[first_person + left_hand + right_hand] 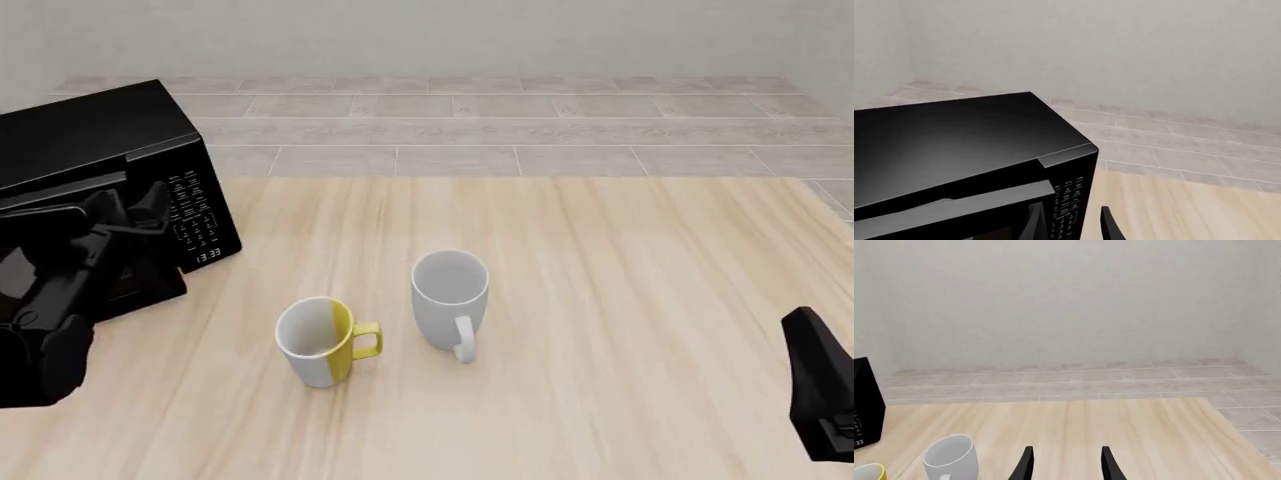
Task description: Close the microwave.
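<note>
The microwave (100, 150) is a glossy black box at the table's far left, its button panel (198, 212) and small display facing the mugs. In the left wrist view the microwave (954, 135) fills the lower left of the frame, and a grey strip along the door's top stands slightly off the body, so the door looks a little ajar. My left gripper (127, 212) is open right at the door front, its fingers (1110, 225) straddling the panel edge. Low at the near right of the table, my right gripper (1067, 465) is open and holds nothing.
A yellow-and-white mug (320, 340) and a grey-white mug (449, 295) stand upright mid-table, right of the microwave. The right arm (817, 395) shows at the near right edge. A tiled floor and a pale wall lie beyond the table.
</note>
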Tool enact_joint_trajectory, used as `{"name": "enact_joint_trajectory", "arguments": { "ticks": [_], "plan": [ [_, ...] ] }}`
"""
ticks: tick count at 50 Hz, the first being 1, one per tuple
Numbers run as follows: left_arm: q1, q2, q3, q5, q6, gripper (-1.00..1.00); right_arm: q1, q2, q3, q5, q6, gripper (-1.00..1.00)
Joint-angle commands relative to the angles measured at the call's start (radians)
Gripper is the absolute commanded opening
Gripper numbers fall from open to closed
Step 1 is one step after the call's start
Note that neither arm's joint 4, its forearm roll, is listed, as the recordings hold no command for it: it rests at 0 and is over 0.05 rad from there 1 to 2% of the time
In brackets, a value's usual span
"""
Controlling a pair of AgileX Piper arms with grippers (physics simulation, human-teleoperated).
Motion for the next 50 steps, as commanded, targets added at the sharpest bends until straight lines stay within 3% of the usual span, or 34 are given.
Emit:
{"name": "enact_joint_trajectory", "arguments": {
  "ticks": [1,50],
  "plan": [
    [0.036,0.085,0.022,0.236,0.009,1.0,-0.001,0.0,0.004,-0.005,0.003,1.0],
    [0.048,0.133,-0.025,0.257,-0.012,1.0,-0.007,0.0,-0.004,-0.001,0.001,1.0]
  ]
}}
